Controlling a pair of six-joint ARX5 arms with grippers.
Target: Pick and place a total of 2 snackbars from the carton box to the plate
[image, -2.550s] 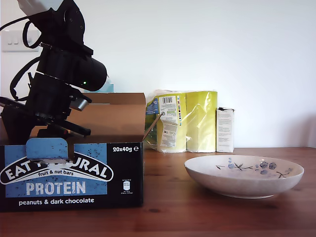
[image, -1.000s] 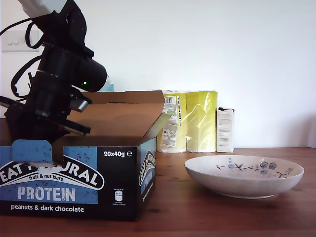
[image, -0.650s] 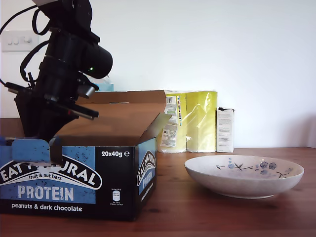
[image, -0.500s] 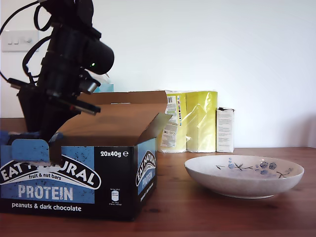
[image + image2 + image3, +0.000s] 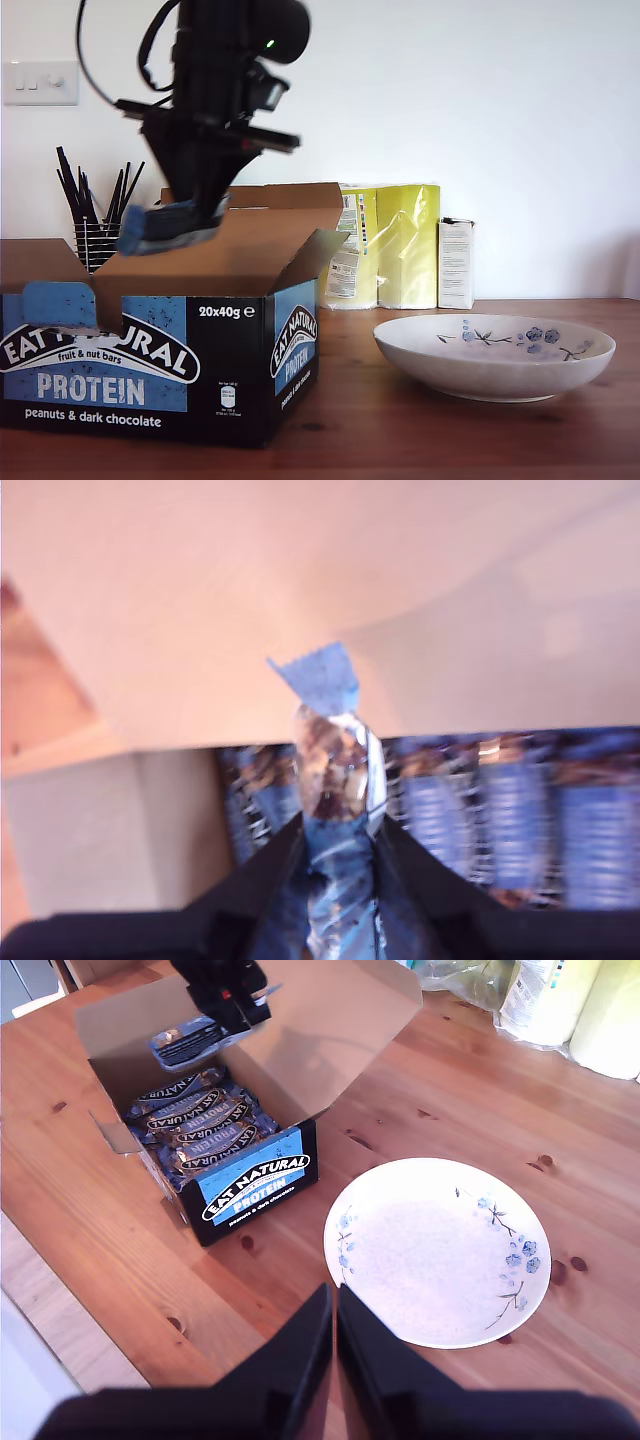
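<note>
My first gripper [image 5: 205, 208] hangs above the open carton box [image 5: 140, 370], shut on one blue snackbar [image 5: 165, 225] that sticks out toward the exterior view's left. The first wrist view, which is blurred, shows the snackbar [image 5: 335, 780] pinched between the dark fingers [image 5: 270, 875], with several more bars [image 5: 500, 815] in the box below. The flowered plate [image 5: 490, 385] sits on the table at the exterior view's right and holds nothing. My second gripper [image 5: 334, 1310] is shut on nothing, high over the table by the plate [image 5: 430, 1260] and box [image 5: 255, 1175].
Against the back wall stand yellow wrapped rolls [image 5: 385, 245] and a slim white box [image 5: 456, 262]. Black sticks in a wire holder [image 5: 95, 210] rise behind the carton. A strip of bare wooden table [image 5: 345, 400] separates carton and plate.
The first arm has risen out of the carton with a snackbar in its gripper and shifted toward the exterior view's right. The carton turned slightly earlier; the plate stayed put.
</note>
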